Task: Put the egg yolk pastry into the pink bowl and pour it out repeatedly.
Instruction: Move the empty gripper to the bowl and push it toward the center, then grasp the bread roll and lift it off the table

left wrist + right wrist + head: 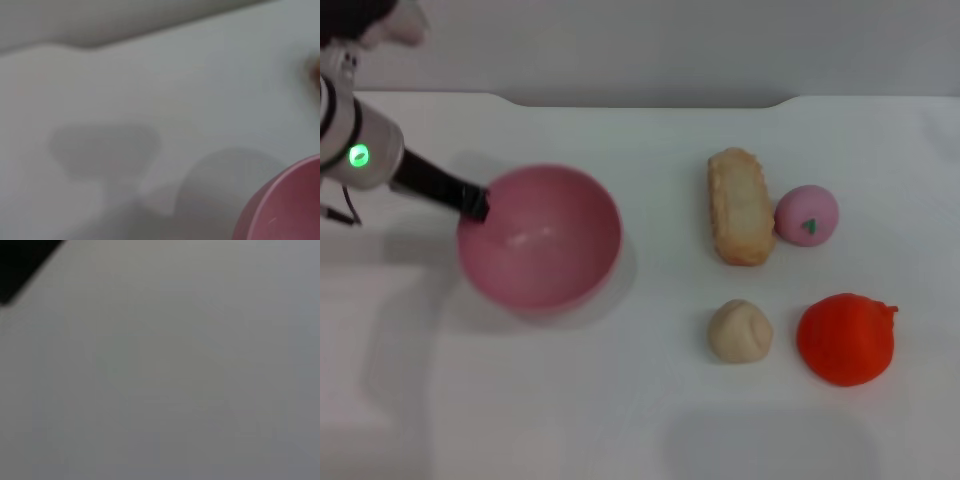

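Observation:
The pink bowl (540,240) is at the left of the table, and its inside shows empty. My left gripper (475,203) reaches in from the left and is shut on the bowl's left rim. A part of the bowl's pink wall also shows in the left wrist view (287,205). The egg yolk pastry (740,330), a small pale beige ball, lies on the table to the right of the bowl, well apart from it. My right gripper is out of view.
A long golden-brown bread piece (740,205) lies at the back right, with a pink ball with a green mark (807,214) beside it. A red-orange round item (846,338) sits right of the pastry. The white table's far edge (640,100) runs along the back.

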Motion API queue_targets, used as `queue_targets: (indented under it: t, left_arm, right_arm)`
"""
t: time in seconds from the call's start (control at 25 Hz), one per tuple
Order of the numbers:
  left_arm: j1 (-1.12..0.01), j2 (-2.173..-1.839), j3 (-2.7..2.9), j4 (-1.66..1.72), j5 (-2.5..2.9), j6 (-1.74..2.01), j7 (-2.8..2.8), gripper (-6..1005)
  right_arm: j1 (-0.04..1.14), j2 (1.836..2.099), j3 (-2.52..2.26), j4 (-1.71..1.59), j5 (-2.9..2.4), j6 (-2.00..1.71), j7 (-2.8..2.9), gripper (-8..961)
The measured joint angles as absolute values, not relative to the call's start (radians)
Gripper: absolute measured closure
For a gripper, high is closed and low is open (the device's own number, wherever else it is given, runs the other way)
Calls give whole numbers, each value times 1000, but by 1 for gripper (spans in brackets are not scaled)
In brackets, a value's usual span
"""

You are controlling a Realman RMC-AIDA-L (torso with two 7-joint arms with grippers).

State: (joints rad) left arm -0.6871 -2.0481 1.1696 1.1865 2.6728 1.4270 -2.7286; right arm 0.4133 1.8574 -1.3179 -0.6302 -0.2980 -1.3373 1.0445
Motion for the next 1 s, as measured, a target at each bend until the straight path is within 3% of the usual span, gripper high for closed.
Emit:
queue_targets:
  t: [0.08, 0.24, 0.32, 0.4, 0.64, 0.68, 0.8, 0.88, 0.92, 0.96, 1.0]
  left_arm:
    - [-707, -2046, 1144, 1185, 2675, 1425, -2709, 957]
    - [-736, -2046, 1117, 1176, 2676, 1416, -2675, 957]
    - [-746, -2046, 1116, 1175, 2675, 1409, -2669, 957]
    - [-753, -2045, 1110, 1181, 2675, 1405, -2664, 957]
    - [-773, -2019, 1067, 1185, 2674, 1404, -2660, 957]
    - [-774, -2015, 1058, 1185, 2674, 1404, -2660, 957]
    - [-779, -2009, 1042, 1188, 2671, 1404, -2656, 957]
    - [-780, -2011, 1039, 1195, 2669, 1404, -2651, 957]
    - [-780, -2012, 1039, 1198, 2669, 1404, -2649, 957]
    - [-781, -2014, 1039, 1201, 2670, 1404, -2644, 957]
    - [-782, -2016, 1039, 1202, 2671, 1403, -2641, 957]
  right_arm:
    - [443, 1807, -1238, -717, -531, -1351, 1288, 230]
    - [566, 1760, -987, -956, -1154, -1519, 1831, 230]
    - [689, 1752, -909, -1080, -1530, -1700, 2071, 230]
    - [729, 1753, -908, -1117, -1622, -1747, 2118, 229]
    - [933, 1771, -1042, -1218, -2070, -1931, 2292, 229]
    - [963, 1781, -1076, -1212, -2132, -1950, 2298, 229]
    - [1020, 1848, -1182, -1195, -2302, -1964, 2286, 228]
    - [1030, 1933, -1234, -1188, -2446, -1942, 2245, 228]
    - [1025, 2019, -1244, -1184, -2600, -1890, 2195, 228]
    - [1016, 2054, -1257, -1179, -2657, -1851, 2181, 228]
    - [1016, 2054, -1257, -1179, -2657, -1851, 2181, 228]
